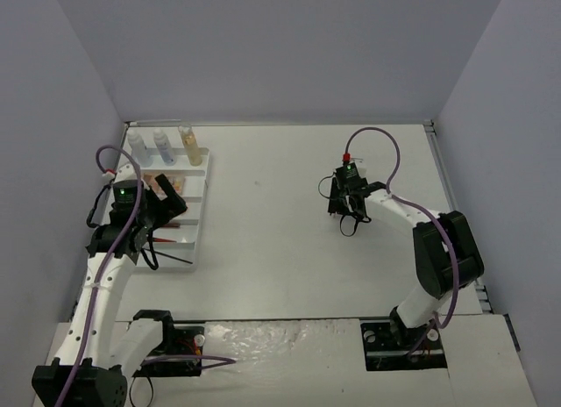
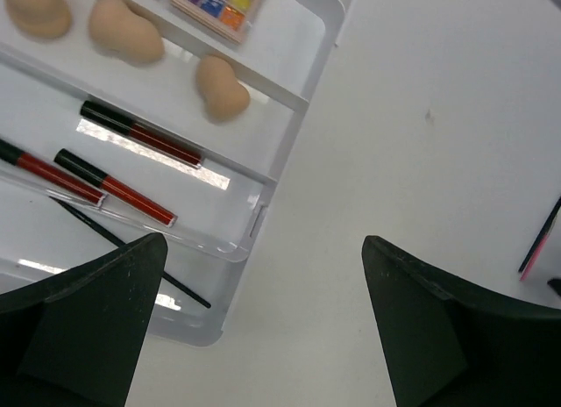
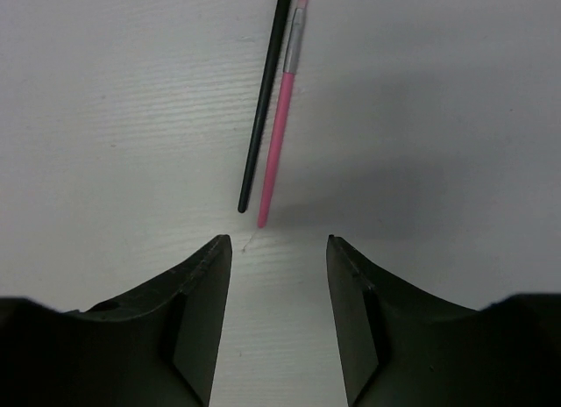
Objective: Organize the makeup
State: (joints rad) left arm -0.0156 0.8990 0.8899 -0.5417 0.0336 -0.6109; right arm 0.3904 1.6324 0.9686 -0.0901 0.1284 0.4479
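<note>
In the white slotted tray (image 2: 289, 153) lie three peach sponges (image 2: 219, 89), an eyeshadow palette (image 2: 215, 3), three red-and-black pencils (image 2: 140, 133) and a thin black brush (image 2: 131, 253). Two clear bottles (image 1: 138, 144) and an amber bottle (image 1: 189, 144) stand at the tray's far end. My left gripper (image 2: 263, 249) hangs open over the tray, with nothing between its fingers. On the table, a pink brush (image 3: 282, 117) and a black pencil (image 3: 263, 100) lie side by side just beyond my right gripper (image 3: 278, 240). Its jaws are partly open and hold nothing.
The tray (image 1: 200, 205) sits at the table's left side, close to the left wall. White walls close the table in on the left, back and right. My right gripper (image 1: 349, 221) is over the table's right middle.
</note>
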